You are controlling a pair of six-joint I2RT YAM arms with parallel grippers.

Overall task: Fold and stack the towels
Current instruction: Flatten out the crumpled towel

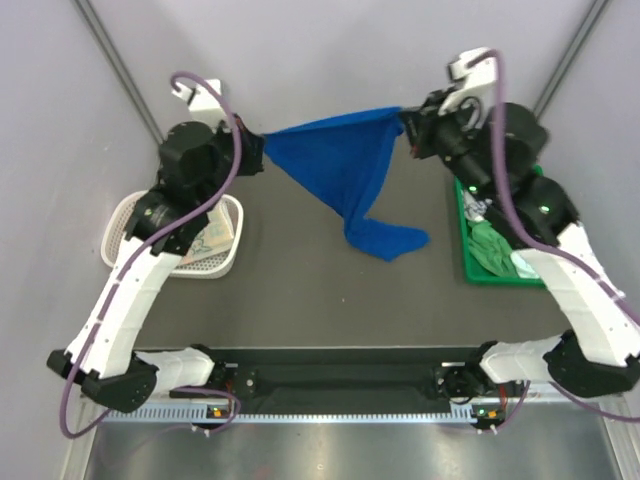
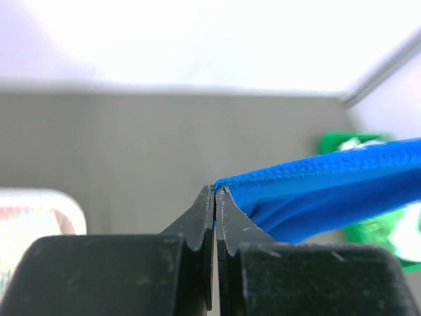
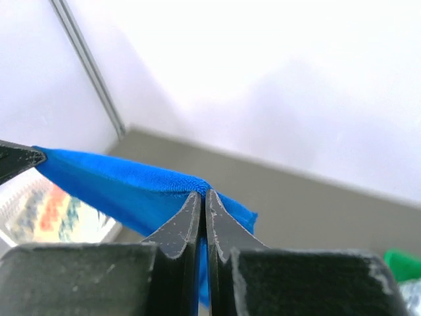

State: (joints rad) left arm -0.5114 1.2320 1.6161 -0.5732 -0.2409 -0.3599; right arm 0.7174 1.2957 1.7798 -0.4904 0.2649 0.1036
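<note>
A white mesh plastic basket lies to the outer side of the left fingers, with a folded white printed towel inside. The left fingers are pressed together on one top corner of the royal blue soft cloth towel. The towel spans across to the right fingers, which are clamped on the opposite corner. Between the two pairs the top edge runs nearly taut. Below it the cloth narrows to a point, and its tail hangs above the dark grey bench. To the outer side of the right fingers, a rigid green plastic tray holds a bright green crumpled towel.

The step looks like spreading the blue towel for its first fold. Both pairs should probably rise together and level, so the bunched tail stays clear of the bench and hangs open before the cloth is laid flat. The tension should stay even, since a hard pull apart could tug a corner free.

Only the top view shows the towel's triangular hang and its tail above the bench. The left wrist view shows what it cannot: the left fingers hold just a thin bite of hem at their very tips. The right wrist view shows the right fingers pinching the cloth just as close to the tips
</note>
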